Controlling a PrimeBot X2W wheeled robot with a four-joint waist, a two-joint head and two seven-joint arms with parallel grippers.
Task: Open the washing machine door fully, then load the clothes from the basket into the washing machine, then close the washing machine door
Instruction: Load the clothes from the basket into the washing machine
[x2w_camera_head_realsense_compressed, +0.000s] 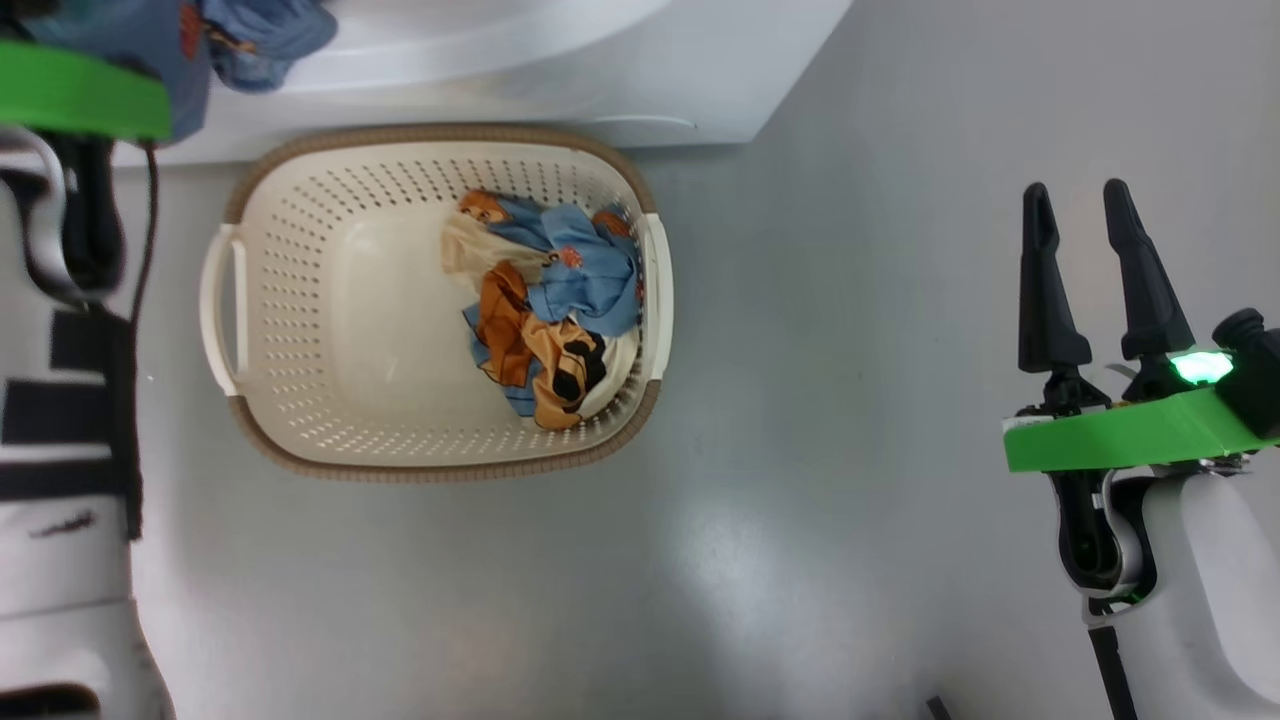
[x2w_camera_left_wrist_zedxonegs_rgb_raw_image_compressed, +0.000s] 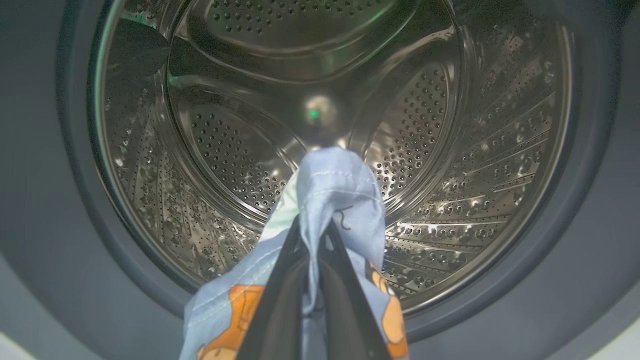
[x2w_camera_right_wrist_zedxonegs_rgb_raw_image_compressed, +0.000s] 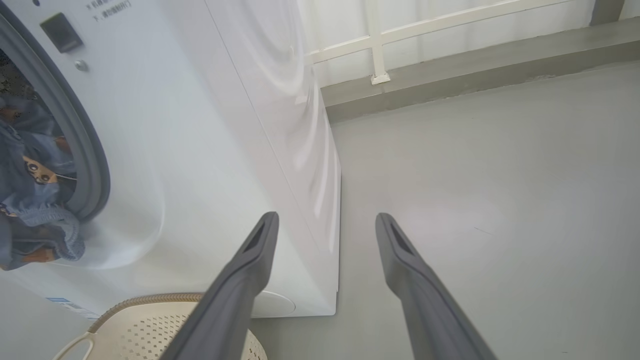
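Holding a light blue garment with orange bear prints (x2w_camera_left_wrist_zedxonegs_rgb_raw_image_compressed: 332, 180), the left gripper (x2w_camera_left_wrist_zedxonegs_rgb_raw_image_compressed: 315, 225) has its two dark fingers pinched together on a bunched fold, right at the mouth of the big white front-loading washing machine (x2w_camera_right_wrist_zedxonegs_rgb_raw_image_compressed: 200, 150). The garment's top pokes past the fingertips toward the steel perforated drum (x2w_camera_left_wrist_zedxonegs_rgb_raw_image_compressed: 240, 150). Its tail hangs below the fingers, across the lower arc of the grey-blue rubber ring (x2w_camera_left_wrist_zedxonegs_rgb_raw_image_compressed: 75, 210). The right gripper (x2w_camera_head_realsense_compressed: 1075, 190) sits off to the right over the grey floor (x2w_camera_head_realsense_compressed: 800, 520), fingers spread apart with nothing between them. The small cream perforated plastic basket with a brown woven-look rim (x2w_camera_head_realsense_compressed: 300, 455) stands on the floor just in front of the machine. A heap of blue, orange, black and cream clothes (x2w_camera_head_realsense_compressed: 550, 310) lies against its right wall. Loading looks early, with several pieces to go. Main risk: letting go this near the opening could leave the tail draped over the ring. From there the piece may slide out to the floor, or be caught when the door shuts. Second risk: fabric is wrapped around both fingers and could cling as they part, then be dragged back out with the arm. A deeper reach into the drum before release would likely avoid both.
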